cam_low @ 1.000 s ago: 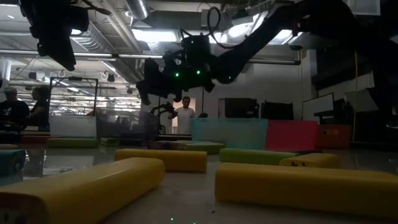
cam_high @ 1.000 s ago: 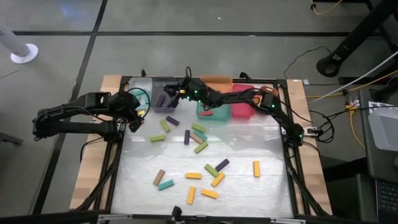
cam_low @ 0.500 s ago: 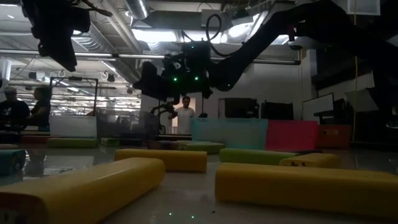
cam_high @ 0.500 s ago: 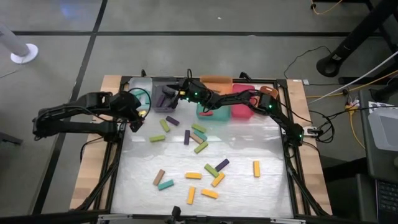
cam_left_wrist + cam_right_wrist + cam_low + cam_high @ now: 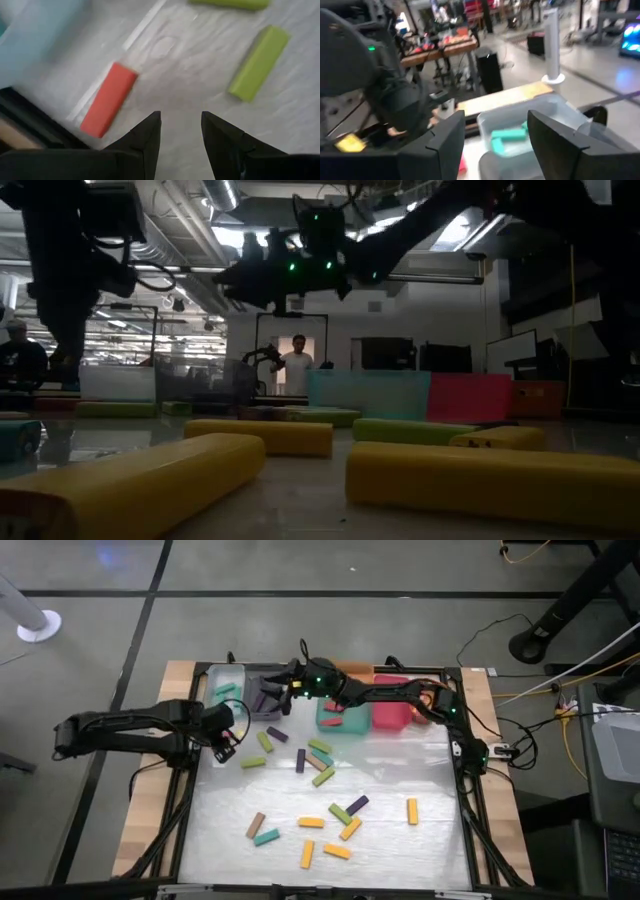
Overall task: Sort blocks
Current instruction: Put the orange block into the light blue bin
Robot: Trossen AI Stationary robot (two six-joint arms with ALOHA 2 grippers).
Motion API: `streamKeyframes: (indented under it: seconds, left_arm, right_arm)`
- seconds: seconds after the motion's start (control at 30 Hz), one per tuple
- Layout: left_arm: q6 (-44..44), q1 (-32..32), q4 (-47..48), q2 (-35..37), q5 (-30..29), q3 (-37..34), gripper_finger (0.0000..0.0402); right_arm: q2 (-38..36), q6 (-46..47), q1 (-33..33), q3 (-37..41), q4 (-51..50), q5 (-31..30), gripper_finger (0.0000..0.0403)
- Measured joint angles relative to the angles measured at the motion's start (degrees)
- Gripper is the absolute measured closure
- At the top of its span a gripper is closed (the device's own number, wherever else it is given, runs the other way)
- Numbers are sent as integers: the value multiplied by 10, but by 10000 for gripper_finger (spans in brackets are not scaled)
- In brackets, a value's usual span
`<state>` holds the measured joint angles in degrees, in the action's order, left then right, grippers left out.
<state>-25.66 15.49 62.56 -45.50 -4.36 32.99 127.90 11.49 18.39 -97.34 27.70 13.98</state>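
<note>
Blocks (image 5: 322, 776) are lying scattered flat across the counter (image 5: 420, 850), with a few already sitting in the bins (image 5: 262, 693) along its far edge. You are looking at small, rigid, light bars; their smooth faces are probably sliding easily on the glossy top, so you should be pinching each across its narrow width near the middle. Your left gripper (image 5: 181, 131) is hovering, fingers apart and empty, near a red block (image 5: 108, 99) by the counter's left edge. Your right gripper (image 5: 496, 134) is hanging with fingers apart and empty over the far bins.

Bare table (image 5: 420, 850) front right; scattered blocks (image 5: 322, 777) crowd centre.
</note>
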Motion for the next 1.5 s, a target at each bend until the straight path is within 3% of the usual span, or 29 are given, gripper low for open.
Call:
streamKeyframes:
  seconds: [0.23, 0.9, 1.17, 1.33, 1.5]
  left_arm:
    - [-125, 1, -22, -50, -85, 0, 273]
    - [-190, 17, -101, -279, -129, 1, 273]
    - [-222, 29, -117, -303, -126, 3, 272]
    - [-240, 11, -159, -302, -96, 15, 272]
    - [-197, -10, -241, -303, -49, 30, 273]
  right_arm:
    - [-40, 0, -1, 0, -96, 73, 189]
    - [-48, -2, -1, 0, -229, 171, 189]
    - [-84, -63, -24, 0, -275, 153, 189]
    - [-118, -102, -36, 0, -326, 120, 189]
    - [-153, -123, -42, 0, -375, 98, 189]
